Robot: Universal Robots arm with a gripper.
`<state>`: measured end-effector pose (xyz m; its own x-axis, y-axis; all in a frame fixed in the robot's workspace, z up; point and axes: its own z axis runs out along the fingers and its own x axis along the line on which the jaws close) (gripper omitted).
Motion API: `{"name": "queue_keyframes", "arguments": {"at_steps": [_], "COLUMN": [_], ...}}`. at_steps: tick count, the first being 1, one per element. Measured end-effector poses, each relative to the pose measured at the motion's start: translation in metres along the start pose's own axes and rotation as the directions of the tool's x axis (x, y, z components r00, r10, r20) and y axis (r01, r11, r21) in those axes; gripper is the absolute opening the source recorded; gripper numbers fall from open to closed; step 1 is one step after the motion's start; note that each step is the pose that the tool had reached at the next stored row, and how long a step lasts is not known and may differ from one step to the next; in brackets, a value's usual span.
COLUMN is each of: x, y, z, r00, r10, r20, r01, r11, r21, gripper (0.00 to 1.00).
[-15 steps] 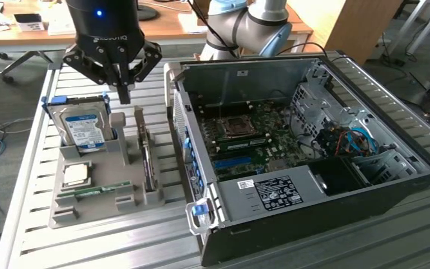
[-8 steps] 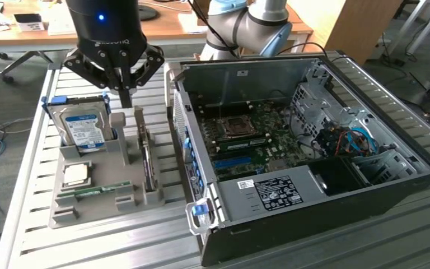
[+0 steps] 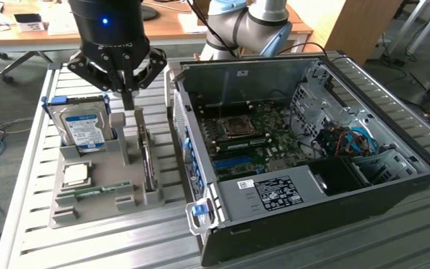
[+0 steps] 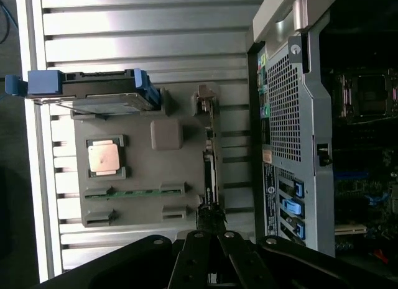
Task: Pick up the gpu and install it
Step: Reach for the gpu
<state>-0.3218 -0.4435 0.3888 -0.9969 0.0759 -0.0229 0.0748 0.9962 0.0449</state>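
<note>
The gpu (image 3: pixel 147 159) stands on its long edge in a slot of the grey holder (image 3: pixel 96 210), on the side nearest the computer case. From the wrist camera the gpu (image 4: pixel 208 155) appears as a thin dark strip with a metal bracket at one end. My gripper (image 3: pixel 129 102) hangs shut just above the far end of the card, holding nothing. Its black fingers (image 4: pixel 210 224) meet over one end of the strip.
The holder (image 4: pixel 143 177) also carries a blue-labelled hard drive (image 3: pixel 85 126), a processor (image 3: pixel 75 174) and a green memory stick (image 3: pixel 99 190). The open computer case (image 3: pixel 335 207) lies at the exterior view's right with its motherboard (image 3: pixel 248 140) exposed. All of it rests on a slatted metal table (image 3: pixel 88 246).
</note>
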Motion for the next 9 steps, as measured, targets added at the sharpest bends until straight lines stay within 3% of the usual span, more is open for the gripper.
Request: {"name": "queue_keyframes", "arguments": {"at_steps": [9], "x": [-0.0009], "y": [-0.0081], "z": [0.0004], "r00": [1.0], "r10": [0.0], "r20": [0.0001], "r01": [0.0], "r11": [1.0], "r21": [-0.0001], "gripper": [0.11]}}
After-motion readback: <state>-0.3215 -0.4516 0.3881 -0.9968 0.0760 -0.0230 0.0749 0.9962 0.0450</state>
